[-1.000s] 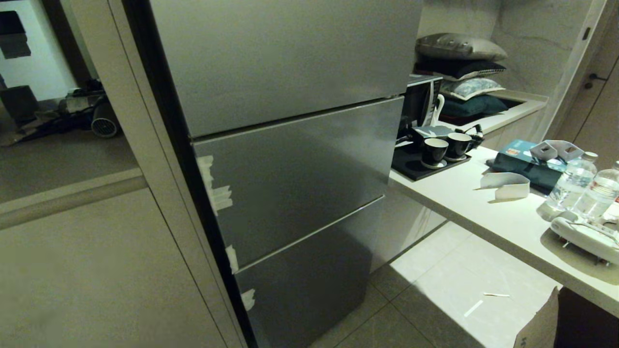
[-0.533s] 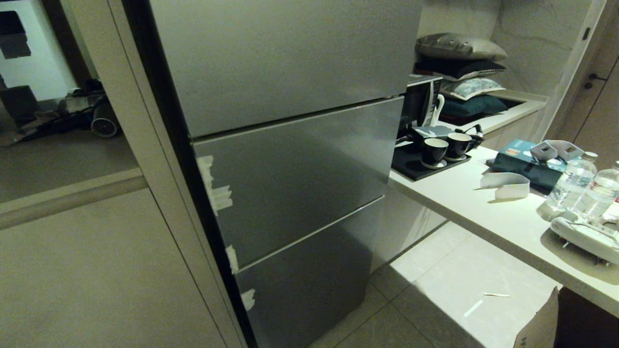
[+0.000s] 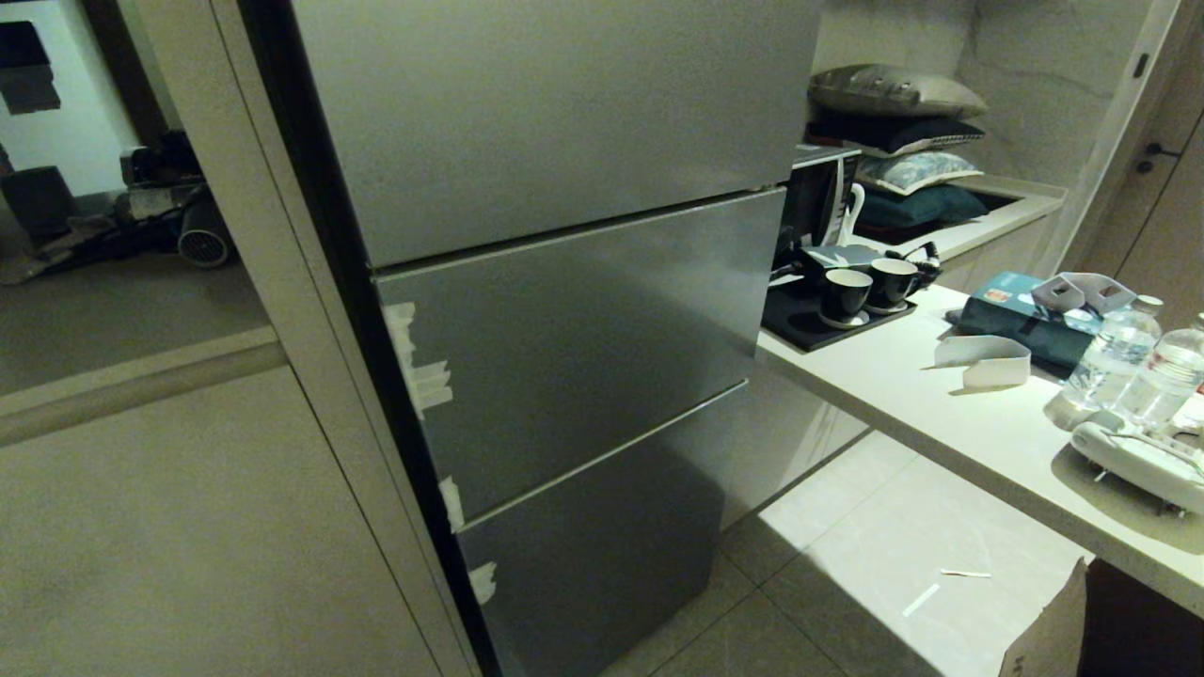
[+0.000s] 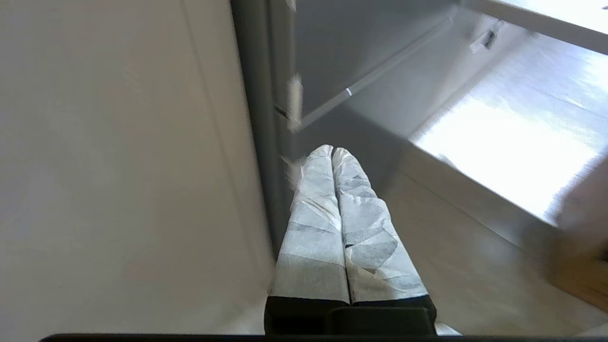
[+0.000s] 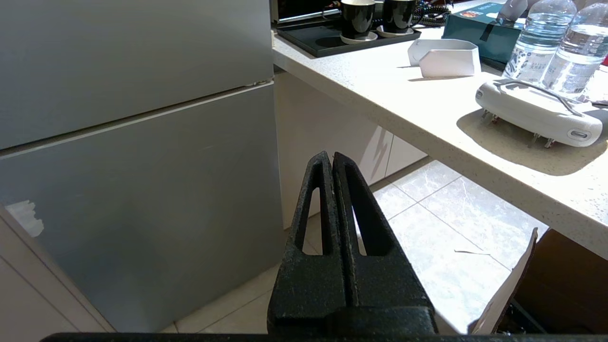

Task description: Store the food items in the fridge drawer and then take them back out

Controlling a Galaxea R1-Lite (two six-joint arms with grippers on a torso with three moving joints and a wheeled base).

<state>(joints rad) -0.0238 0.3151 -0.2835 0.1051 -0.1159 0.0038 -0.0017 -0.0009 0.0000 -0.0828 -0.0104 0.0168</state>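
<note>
Fridge drawer and food items are being hidden behind the closed grey fridge (image 3: 564, 310). Left gripper (image 4: 332, 151) and right gripper (image 5: 331, 156) are being held fully closed, empty, near its lower doors.

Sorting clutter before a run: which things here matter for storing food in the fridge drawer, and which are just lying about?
Job: fridge, all fronts closed; left gripper and right gripper, both shut and empty. No food visible.

Lying about: water bottles, cups, pillows, teal box.

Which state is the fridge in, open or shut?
Shut: all three grey fronts of the fridge sit flush, only thin seams between them, nothing inside visible.
</note>
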